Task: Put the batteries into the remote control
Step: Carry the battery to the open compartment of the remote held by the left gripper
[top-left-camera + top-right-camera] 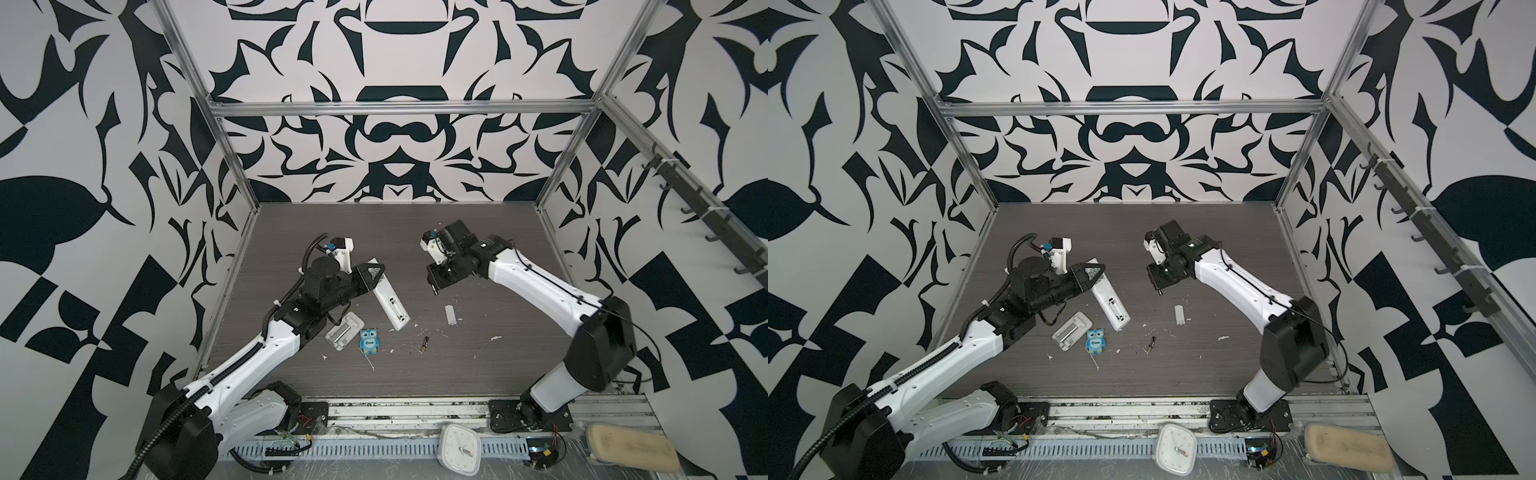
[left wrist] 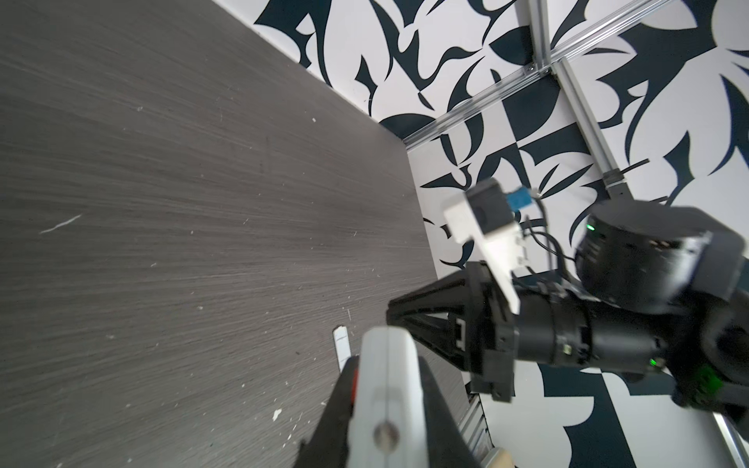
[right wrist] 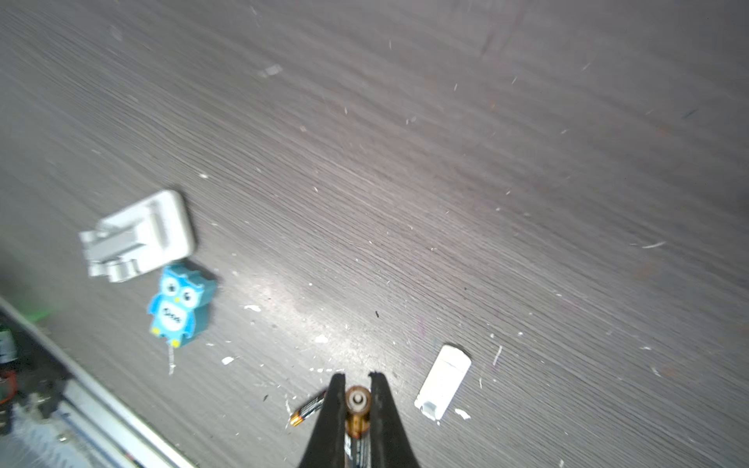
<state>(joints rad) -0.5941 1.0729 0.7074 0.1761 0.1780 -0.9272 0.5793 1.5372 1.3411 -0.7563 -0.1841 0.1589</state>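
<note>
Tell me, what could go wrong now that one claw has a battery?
The right gripper pinches one battery by its sides; it might slip out. The left gripper holds the remote near one end, so pushing a battery in could tilt it. The spare battery lies loose and may roll.

Matt woodgrain table (image 1: 478,374), plastic remote control (image 1: 390,305)

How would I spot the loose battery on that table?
On the dark table, find the blue owl. To its right in both top views lies the loose battery: a thin dark stick with a copper end, unlike the white scraps around it.
</note>
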